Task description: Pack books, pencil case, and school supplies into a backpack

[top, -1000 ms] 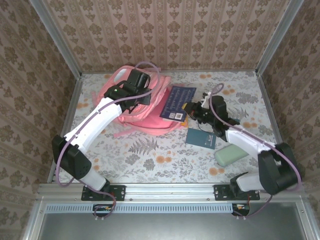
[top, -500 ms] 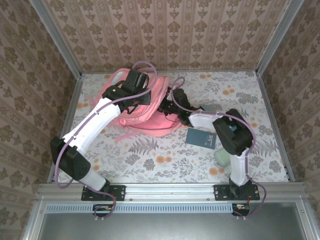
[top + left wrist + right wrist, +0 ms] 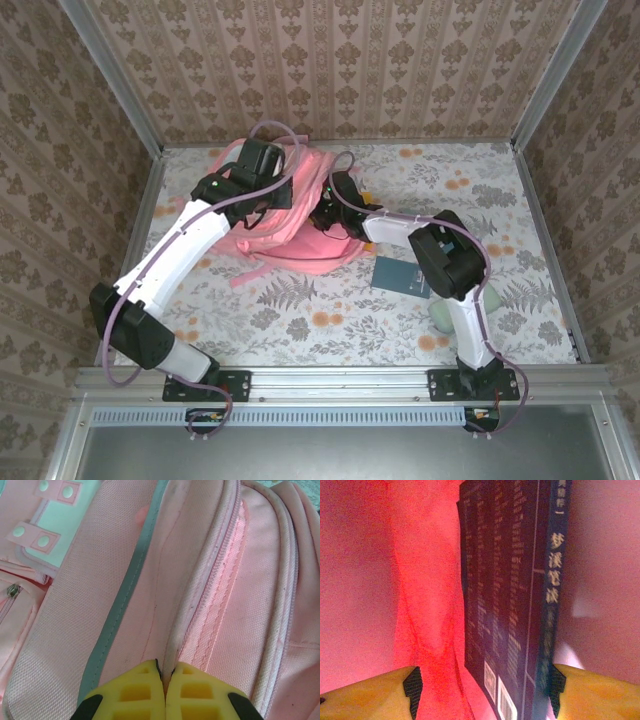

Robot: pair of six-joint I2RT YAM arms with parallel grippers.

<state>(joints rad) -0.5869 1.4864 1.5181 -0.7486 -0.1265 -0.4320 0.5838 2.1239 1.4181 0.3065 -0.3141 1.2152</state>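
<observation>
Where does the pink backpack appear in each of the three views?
Top external: backpack, far side, left of centre.
Left wrist: its outer pink fabric and zip, above the left gripper.
Right wrist: its pink lining around the navy book.
Shared landmark: the backpack's pink fabric, pinched by the left gripper.

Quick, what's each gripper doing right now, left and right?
Left gripper: closed, pinching a fabric edge of the backpack.
Right gripper: open, with the navy book between its jaws, ungripped.
</observation>
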